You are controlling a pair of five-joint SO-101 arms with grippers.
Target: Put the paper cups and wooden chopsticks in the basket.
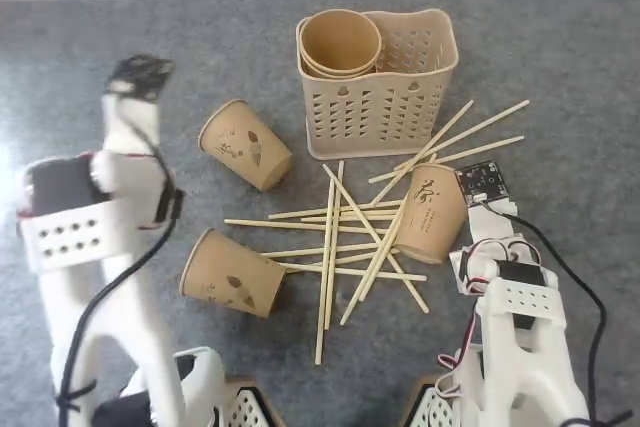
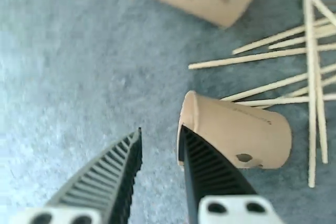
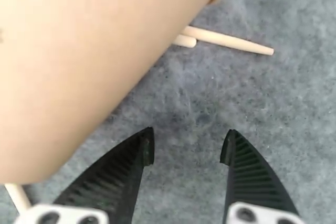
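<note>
— Where do the cups lie?
— Two nested tan paper cups (image 1: 340, 42) stand in the beige slotted plastic basket (image 1: 380, 112) at the far middle. Three more lie on their sides on the grey carpet (image 1: 560, 67): a far-left cup (image 1: 245, 144) beside the basket, a near-left cup (image 1: 232, 274), and a right cup (image 1: 432, 214) resting on the scattered pale wooden chopsticks (image 1: 322, 327).
— And the grippers?
— The left gripper (image 2: 161, 129) hangs at the near-left cup's (image 2: 236, 135) mouth, jaws apart. One finger crosses the rim, though I can't tell whether it is inside or just in front. The right gripper (image 3: 189, 132) is spread too, over bare carpet just beside the right cup (image 3: 94, 51).
— How should the pick go?
— I'd put one left finger inside the mouth and one outside, then pinch the wall gently so the paper doesn't crumple. The right gripper should probably shift sideways to straddle its cup, clear of the chopsticks beneath, before closing.
</note>
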